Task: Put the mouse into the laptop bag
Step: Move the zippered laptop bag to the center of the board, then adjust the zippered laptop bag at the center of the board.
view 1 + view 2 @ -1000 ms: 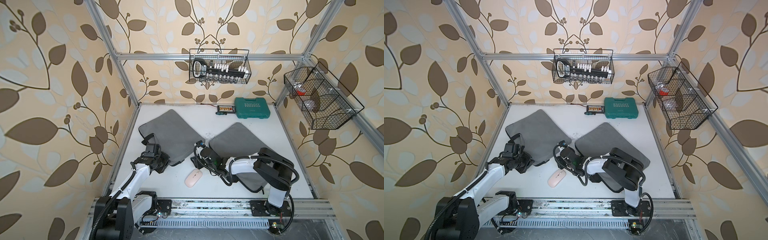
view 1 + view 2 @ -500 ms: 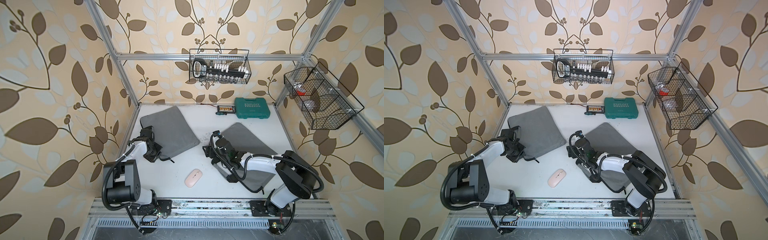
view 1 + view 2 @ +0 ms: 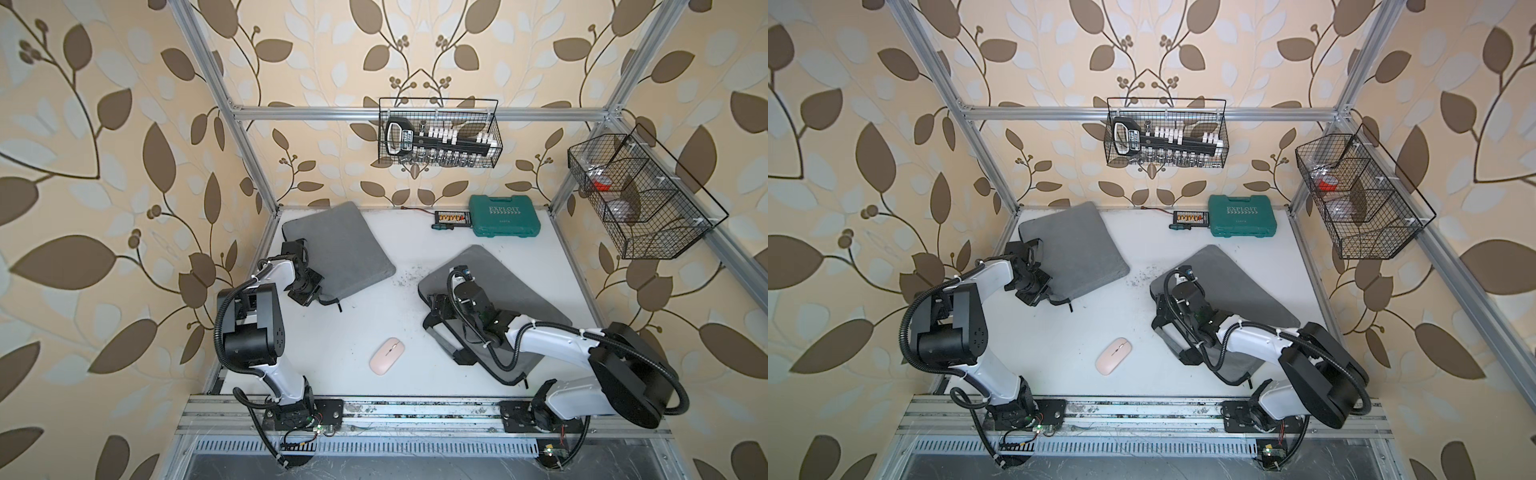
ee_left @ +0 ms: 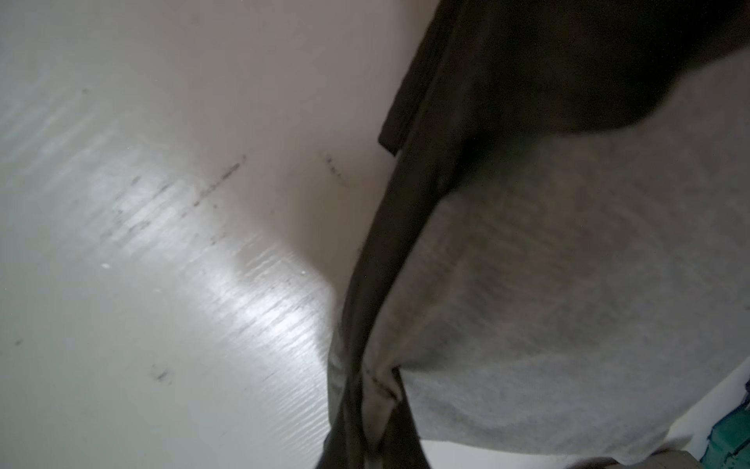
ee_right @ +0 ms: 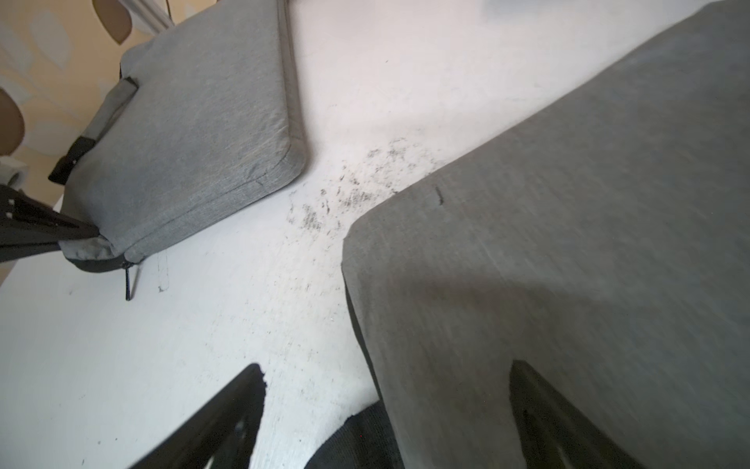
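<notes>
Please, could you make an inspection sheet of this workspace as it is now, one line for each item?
Surface: white table, black scuffs between the bags.
Job's things: pink mouse free on the table, untouched; left bag and right bag on the table, open or zipped cannot be told.
Clutter: green case and bit set at the back edge.
End effectors: left end effector shut on the left bag's corner; right end effector open over the right bag's corner.
Cables: black hose on each arm; thin wire by the bit set; loose wires under the front rail.
Surroundings: leaf wallpaper, metal frame, back basket with tools, side basket.
</notes>
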Robot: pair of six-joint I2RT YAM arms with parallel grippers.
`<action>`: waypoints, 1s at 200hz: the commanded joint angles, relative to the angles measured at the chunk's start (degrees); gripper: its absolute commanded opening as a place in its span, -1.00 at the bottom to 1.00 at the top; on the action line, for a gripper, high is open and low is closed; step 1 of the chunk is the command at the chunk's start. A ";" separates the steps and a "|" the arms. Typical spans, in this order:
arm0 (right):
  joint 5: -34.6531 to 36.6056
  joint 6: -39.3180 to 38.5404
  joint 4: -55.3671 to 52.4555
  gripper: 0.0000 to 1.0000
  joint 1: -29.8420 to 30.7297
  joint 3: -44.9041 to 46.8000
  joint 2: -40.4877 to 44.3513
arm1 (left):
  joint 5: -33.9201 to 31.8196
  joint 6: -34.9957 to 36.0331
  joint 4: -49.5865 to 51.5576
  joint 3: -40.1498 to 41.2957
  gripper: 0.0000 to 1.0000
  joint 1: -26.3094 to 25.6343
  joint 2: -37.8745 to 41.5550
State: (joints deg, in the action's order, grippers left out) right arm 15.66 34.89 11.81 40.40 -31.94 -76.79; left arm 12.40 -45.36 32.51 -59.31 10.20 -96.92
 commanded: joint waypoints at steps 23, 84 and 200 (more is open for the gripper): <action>9.91 9.08 -8.02 0.99 -3.53 8.19 14.76 | -2.12 -2.75 -1.60 2.66 0.11 0.04 4.00; 8.18 17.34 -20.86 0.99 -10.70 11.98 34.65 | 6.27 -3.23 -5.98 15.08 0.86 -0.62 27.24; 3.04 33.39 -36.84 0.99 -26.05 20.36 43.89 | -1.27 -4.09 -22.53 7.71 0.97 -44.86 15.12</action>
State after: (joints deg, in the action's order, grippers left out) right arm 22.31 65.19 -20.93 18.11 -14.74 -35.46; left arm 11.97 -52.18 13.50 -46.09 -33.23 -75.42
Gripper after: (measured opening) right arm 0.992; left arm 0.986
